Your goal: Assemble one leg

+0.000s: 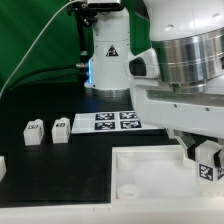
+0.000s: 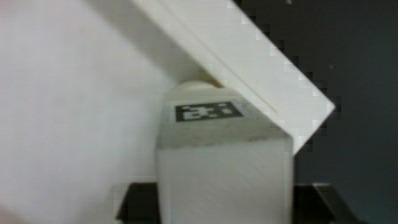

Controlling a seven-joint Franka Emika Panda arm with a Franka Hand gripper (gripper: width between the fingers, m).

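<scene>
The tool (image 1: 207, 160) is closed around a leg (image 1: 208, 168), holding it upright with its long axis vertical over the white panel's (image 1: 150, 172) corner at the exterior view's right.

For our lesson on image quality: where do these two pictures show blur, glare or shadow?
Exterior view: the arm housing looms near, soft and brightly lit; the marker board is fairly sharp. Wrist view: everything is soft, the leg grey in shade, its marker blurred.
</scene>
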